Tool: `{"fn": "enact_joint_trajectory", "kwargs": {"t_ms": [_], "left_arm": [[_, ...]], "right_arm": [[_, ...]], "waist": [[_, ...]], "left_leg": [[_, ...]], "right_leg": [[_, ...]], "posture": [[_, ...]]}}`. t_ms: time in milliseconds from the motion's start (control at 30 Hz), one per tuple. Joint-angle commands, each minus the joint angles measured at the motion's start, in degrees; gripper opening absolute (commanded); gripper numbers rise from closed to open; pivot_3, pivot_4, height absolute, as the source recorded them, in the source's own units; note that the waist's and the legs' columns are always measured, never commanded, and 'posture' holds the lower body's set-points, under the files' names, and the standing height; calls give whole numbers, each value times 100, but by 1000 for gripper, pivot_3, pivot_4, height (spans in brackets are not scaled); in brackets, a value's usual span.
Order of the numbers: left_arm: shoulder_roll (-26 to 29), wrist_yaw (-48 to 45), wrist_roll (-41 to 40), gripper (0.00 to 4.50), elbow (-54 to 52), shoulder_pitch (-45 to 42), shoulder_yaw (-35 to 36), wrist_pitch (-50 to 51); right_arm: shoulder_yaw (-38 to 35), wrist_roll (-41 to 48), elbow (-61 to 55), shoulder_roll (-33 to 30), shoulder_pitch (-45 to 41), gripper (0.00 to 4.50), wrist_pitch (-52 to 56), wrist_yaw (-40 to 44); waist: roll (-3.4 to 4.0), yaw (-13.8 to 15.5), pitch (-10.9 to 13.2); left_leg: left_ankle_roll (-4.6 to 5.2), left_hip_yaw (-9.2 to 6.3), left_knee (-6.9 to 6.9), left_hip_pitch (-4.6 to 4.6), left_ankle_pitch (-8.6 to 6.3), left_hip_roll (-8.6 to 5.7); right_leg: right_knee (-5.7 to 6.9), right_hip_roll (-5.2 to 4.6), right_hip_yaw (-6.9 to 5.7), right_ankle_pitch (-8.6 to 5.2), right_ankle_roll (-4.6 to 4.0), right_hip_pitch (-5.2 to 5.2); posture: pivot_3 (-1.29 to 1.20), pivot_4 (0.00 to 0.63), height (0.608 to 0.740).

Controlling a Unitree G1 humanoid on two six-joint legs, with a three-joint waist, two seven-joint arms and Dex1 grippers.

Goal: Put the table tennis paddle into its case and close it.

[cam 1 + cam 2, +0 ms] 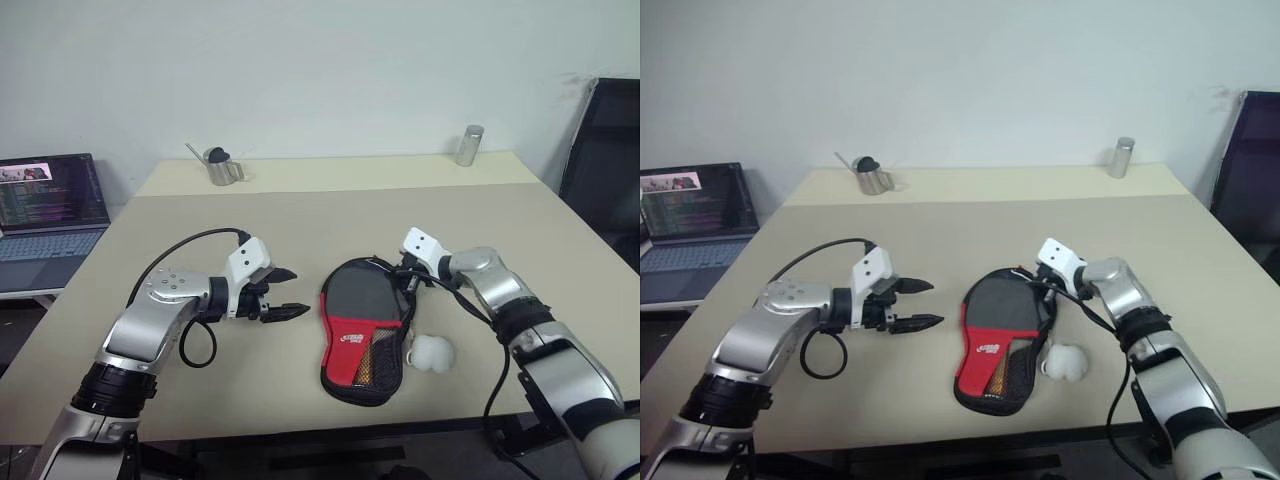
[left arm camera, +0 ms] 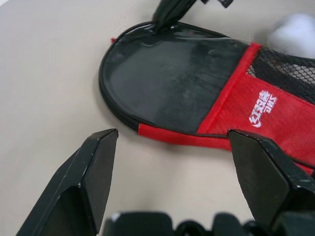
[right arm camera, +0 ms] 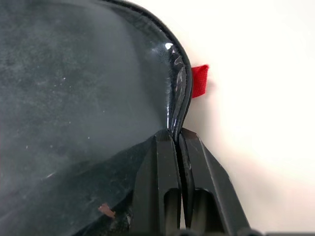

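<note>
Black-and-red paddle-shaped case [image 1: 362, 330] flat on the table; round end farthest; mesh pocket nearest.

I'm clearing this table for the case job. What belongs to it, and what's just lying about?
For the job:
- case, rim pinched by the shut right gripper
- left gripper, open beside it

Lying about:
- white ball
- metal pot
- metal cylinder
- laptop

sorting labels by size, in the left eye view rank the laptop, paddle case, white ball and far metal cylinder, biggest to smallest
1. case
2. laptop, partly cut off at the edge, so its rank against the case is unsure
3. white ball
4. metal cylinder, farther away, so unsure
</note>
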Motion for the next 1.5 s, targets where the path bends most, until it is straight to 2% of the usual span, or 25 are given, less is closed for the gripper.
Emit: {"fn": "enact_joint_trajectory", "kwargs": {"t_ms": [33,233,400,500,633,767,967,1167,1367,1500], "left_arm": [[65,89,-54,3887,-244,63,208,-22],[114,174,-111,3887,-377,167,294,63],[59,149,-161,3887,-370,107,269,77],[-119,145,-227,3887,-265,-91,231,46],[-436,120,-291,3887,-109,-360,148,-14],[-967,190,-264,3887,167,-665,-10,-85],[-1834,278,251,3887,1161,-1073,-661,-693],[-2606,447,734,3887,2549,-1501,-956,-1544],[-2935,411,1169,3887,3590,-1631,-1153,-2183],[-3011,583,1464,3887,4205,-1587,-1204,-2509]], "right_arm": [[-132,-81,439,239,-392,18,-522,-76],[-296,-124,934,439,-656,18,-649,-284],[-446,-77,911,395,-596,1078,-548,-110],[-571,-17,705,300,-533,1078,-425,32],[-854,262,11,95,-481,2216,144,317],[-1222,803,-1603,-251,-83,3608,1248,750],[-1345,1386,-4162,-1403,1476,3608,2498,1596],[-1527,2026,-5845,-2466,3024,3608,3042,2291],[-1707,2560,-6794,-2775,3739,3608,3508,2245],[-1650,2573,-7078,-2800,3970,3608,3653,1973]], "waist": [[1,-7,0],[3,-10,2],[4,-5,2],[4,1,3],[5,38,3],[5,93,3],[5,208,2],[5,250,3],[3,196,3],[0,237,5]], "left_leg": [[-2,1,-4,-3,1,1],[-5,2,-10,-9,-1,2],[-4,2,-10,-9,-1,1],[-4,2,-9,-9,-1,1],[-4,1,-8,-10,-1,0],[-4,0,-7,-12,-1,0],[-2,-8,-3,-18,-2,-6],[17,-1,2,-14,-13,-8],[20,6,3,0,-14,2],[20,-1,8,-1,-14,0]], "right_leg": [[-6,0,1,0,0,-2],[-19,-1,4,0,0,-6],[-16,-1,4,0,0,-6],[-16,-1,4,0,0,-6],[-16,-2,2,0,0,-5],[-20,-2,-1,0,0,-5],[-23,-7,-10,-1,3,3],[-21,-7,-10,-2,5,6],[-14,5,-10,-3,6,11],[-15,5,-11,-2,7,17]], "posture": [[0,150,740],[0,150,740],[0,150,740],[0,150,740],[0,150,740],[0,150,740],[0,150,740],[0,150,740],[0,150,740],[0,150,740]]}}
